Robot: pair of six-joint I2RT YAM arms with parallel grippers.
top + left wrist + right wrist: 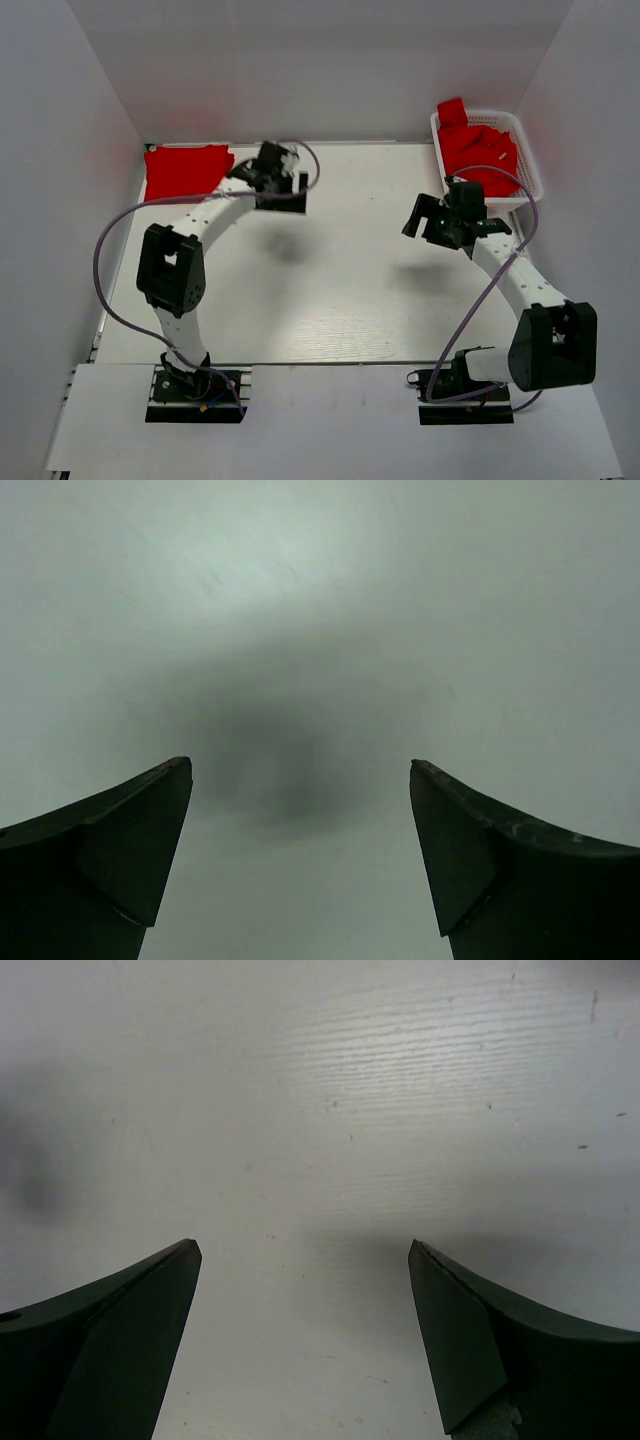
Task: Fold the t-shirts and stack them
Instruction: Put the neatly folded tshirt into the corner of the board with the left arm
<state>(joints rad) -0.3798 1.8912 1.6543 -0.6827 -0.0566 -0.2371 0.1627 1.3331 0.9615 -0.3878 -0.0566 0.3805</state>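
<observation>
Left gripper and right gripper spread wide, empty, over table, red t-shirt far-left corner, basket far-right

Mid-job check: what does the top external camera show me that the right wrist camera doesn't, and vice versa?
Only top external: a flat red t-shirt at far left, red t-shirts heaped in the white basket at far right, and the left gripper hovering near the flat one. Only right wrist: its jaws open with nothing between them, plus fine grain and specks in the table. Both: the right gripper over bare table.
</observation>
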